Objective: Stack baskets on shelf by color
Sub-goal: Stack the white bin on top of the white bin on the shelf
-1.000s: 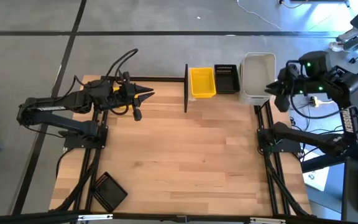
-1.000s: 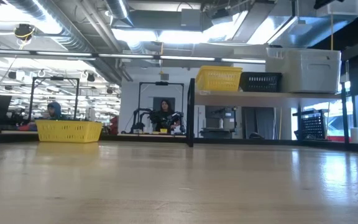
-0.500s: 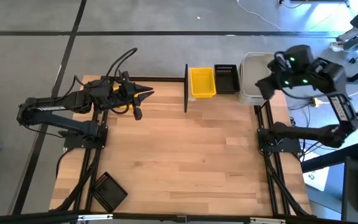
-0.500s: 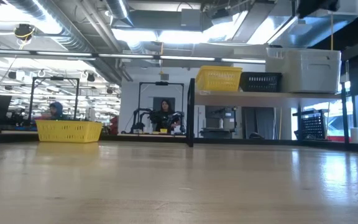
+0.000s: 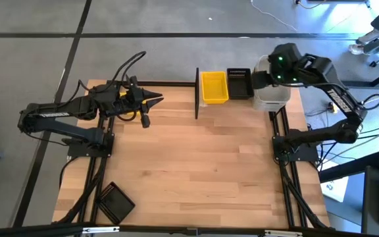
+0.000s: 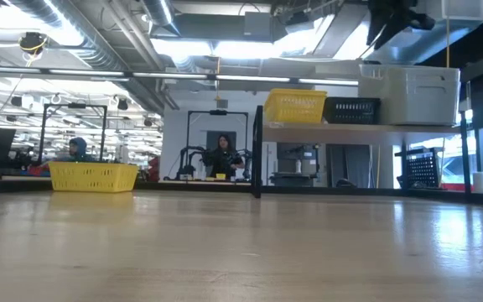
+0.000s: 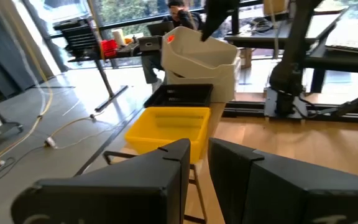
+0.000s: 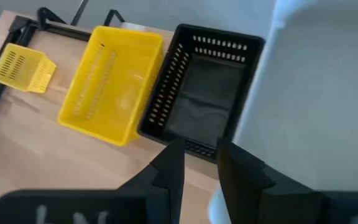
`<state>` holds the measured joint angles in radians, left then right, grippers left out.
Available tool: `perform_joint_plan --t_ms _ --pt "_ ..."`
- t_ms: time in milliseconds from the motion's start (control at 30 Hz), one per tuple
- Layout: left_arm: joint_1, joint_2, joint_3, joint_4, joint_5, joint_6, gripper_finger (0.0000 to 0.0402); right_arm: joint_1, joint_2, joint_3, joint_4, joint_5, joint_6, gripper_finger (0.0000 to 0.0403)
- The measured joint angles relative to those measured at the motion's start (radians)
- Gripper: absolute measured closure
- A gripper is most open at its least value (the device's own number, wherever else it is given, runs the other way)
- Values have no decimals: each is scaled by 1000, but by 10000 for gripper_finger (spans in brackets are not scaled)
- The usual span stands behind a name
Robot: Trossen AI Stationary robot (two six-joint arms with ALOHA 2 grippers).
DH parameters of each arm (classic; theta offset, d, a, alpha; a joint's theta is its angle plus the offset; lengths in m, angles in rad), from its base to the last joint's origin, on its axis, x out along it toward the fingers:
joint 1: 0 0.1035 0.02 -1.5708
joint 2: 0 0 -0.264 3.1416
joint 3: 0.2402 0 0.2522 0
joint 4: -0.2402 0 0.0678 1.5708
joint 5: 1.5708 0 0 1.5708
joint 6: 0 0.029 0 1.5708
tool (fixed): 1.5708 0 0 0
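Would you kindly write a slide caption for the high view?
Right gripper above the whitish basket on the shelf, beside black and yellow baskets; left arm waits.

An industrial workshop seen from above; a wooden tabletop at centre, grey concrete floor across the frame's top.
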<state>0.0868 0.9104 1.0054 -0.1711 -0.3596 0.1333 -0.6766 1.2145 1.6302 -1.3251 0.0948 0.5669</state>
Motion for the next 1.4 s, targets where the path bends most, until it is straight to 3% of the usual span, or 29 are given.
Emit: perform_joint_plan --t_ms 100,367,667,833,1400 --pt "0 0 0 0 25 0 353 7 33 0 4 17 40 312" --pt "0 0 0 0 37 33 353 17 98 0 -9 191 77 312" --pt "0 0 0 -1 43 36 353 17 150 0 -9 201 111 312" --pt "-1 0 0 -1 91 37 353 17 175 0 -10 277 109 312" --pt "0 0 0 0 92 37 353 16 187 0 -21 283 106 312"
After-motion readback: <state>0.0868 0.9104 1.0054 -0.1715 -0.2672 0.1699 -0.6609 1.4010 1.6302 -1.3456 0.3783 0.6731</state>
